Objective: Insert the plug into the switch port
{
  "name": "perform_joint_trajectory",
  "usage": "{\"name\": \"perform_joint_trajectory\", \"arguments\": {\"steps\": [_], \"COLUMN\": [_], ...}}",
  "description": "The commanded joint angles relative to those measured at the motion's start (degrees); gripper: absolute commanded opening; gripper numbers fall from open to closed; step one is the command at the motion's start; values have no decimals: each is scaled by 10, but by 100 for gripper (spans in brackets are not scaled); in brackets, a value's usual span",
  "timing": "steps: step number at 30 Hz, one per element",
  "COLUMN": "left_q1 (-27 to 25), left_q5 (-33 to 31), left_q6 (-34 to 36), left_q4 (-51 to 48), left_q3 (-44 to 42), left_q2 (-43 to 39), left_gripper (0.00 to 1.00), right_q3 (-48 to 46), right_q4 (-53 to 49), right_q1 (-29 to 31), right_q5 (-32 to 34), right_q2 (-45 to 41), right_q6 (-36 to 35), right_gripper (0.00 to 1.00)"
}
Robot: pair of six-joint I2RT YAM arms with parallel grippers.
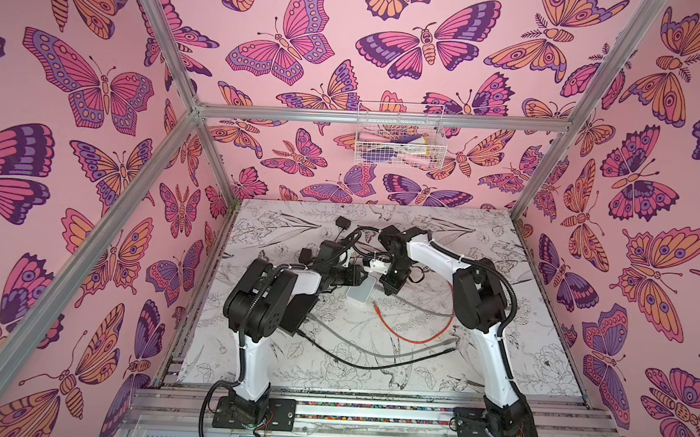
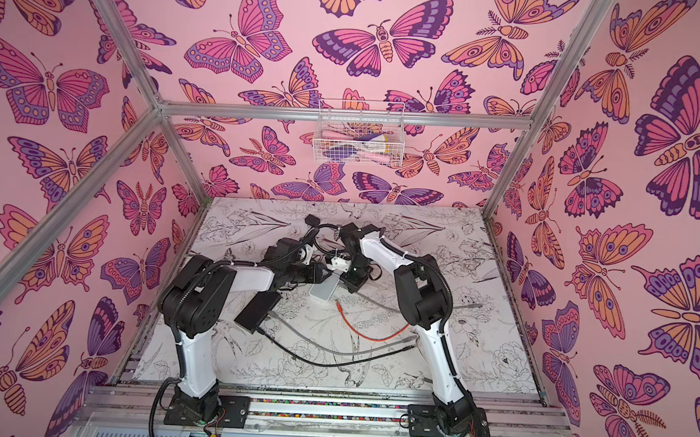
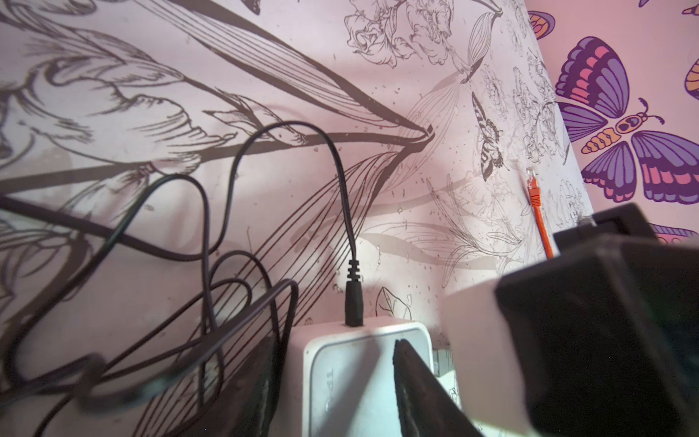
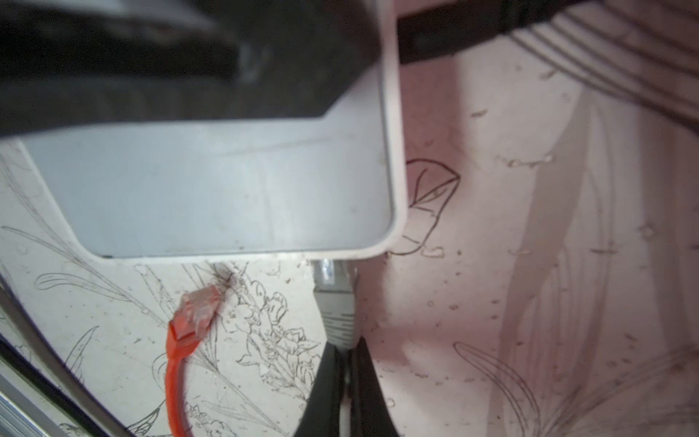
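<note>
The table (image 1: pixel 539 356) carries everything, and my two arms meet over its middle. The white switch (image 4: pixel 227 189) sits between them, clamped across its flat faces by my left claw (image 3: pixel 334 352). A black power lead (image 3: pixel 353 299) is plugged into one edge of the switch. An orange cable (image 4: pixel 177 359) lies loose on the table near an adjacent edge. My right claw (image 4: pixel 346 348) is clenched on the boot of the grey plug (image 4: pixel 333 299). The plug's clear tip touches that edge of the switch; I cannot tell whether it is seated.
</note>
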Motion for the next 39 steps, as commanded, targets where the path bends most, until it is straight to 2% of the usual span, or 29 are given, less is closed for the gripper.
{"name": "perform_joint_trajectory", "arguments": {"steps": [1,19,39], "left_q1": [-36,-51,-72], "left_q5": [60,81,99], "left_q6": [-4,-1,0], "left_q4": [-20,4,35], "left_q3": [-21,-42,-55], "left_q2": [-5,-4,2], "left_gripper": [52,52,52], "right_q3": [-15,-3,62], "right_q4": [94,156,140], "right_q1": [2,4,10], "right_q5": [-40,-57,-82], "right_q2": [-32,-50,-5], "right_q6": [-6,18,17], "right_gripper": [0,0,0]}}
